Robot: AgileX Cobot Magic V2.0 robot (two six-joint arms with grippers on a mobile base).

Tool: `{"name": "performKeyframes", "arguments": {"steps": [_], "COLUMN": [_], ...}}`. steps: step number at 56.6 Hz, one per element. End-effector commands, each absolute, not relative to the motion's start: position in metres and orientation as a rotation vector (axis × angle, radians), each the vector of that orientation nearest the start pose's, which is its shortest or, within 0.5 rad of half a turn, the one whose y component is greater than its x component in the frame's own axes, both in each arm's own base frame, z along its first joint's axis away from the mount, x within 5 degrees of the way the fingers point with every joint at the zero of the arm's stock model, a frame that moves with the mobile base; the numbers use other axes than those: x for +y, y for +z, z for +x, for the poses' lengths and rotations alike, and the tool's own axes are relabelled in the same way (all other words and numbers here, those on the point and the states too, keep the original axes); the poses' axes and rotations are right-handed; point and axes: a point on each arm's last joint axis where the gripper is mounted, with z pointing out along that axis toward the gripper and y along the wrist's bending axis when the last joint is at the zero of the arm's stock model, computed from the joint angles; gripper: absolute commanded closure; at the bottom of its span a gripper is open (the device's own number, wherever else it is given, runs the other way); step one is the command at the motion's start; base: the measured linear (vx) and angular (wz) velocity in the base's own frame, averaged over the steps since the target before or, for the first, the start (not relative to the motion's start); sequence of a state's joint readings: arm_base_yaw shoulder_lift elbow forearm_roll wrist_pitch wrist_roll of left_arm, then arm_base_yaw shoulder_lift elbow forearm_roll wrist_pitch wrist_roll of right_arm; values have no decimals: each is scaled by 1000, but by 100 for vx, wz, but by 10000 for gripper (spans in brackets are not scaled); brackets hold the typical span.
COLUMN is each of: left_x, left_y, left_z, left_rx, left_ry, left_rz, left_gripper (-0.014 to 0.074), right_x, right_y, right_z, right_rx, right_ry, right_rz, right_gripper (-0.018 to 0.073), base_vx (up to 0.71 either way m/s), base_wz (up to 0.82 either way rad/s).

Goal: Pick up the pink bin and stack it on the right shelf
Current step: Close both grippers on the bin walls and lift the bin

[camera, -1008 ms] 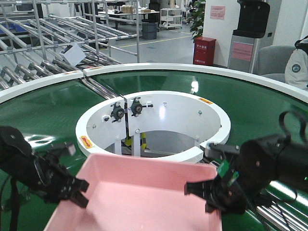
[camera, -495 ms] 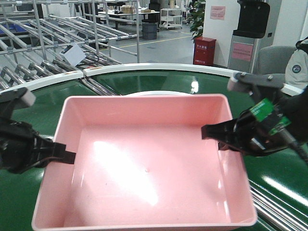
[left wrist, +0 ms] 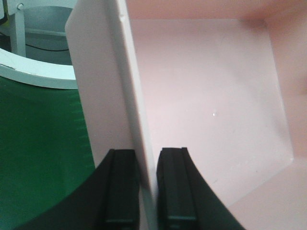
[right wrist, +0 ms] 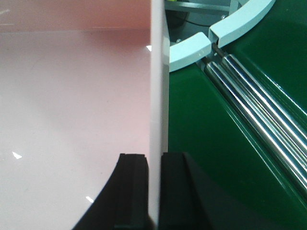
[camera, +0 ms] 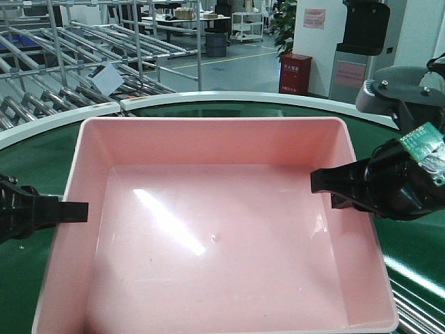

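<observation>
Above the green surface [camera: 31,149], I see the pink bin [camera: 208,236] held between both arms: left gripper [left wrist: 146,153] pinches its left wall, right gripper [right wrist: 153,157] pinches its right wall; bin apparently raised, underside hidden

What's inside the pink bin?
Nothing: the pink bin shows bare glossy floor. The left gripper and right gripper each have one finger inside a side wall, covering small patches.
</observation>
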State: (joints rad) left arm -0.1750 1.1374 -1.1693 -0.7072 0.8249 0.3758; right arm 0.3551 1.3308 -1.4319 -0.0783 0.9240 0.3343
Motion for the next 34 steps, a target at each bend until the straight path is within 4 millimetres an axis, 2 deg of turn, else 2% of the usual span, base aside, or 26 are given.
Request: {"name": "performKeyframes", "arguments": {"steps": [1,34], "left_x": [-88,-88], "left_y": [424,424], "left_z": [210,210], "left_rx": [2023,2025], "left_ry": [-800,-801], "left_rz": [308,310], "left_gripper": [596,596], "right_x": [92,93], "right_y": [442,442], "right_z": [258,258], "right_rx": [2157,2158], "right_ry": [331,333], "right_rz": [-54,-53], "right_gripper": [571,571], "base_vx": [0,0], "base_wz": [0,0]}}
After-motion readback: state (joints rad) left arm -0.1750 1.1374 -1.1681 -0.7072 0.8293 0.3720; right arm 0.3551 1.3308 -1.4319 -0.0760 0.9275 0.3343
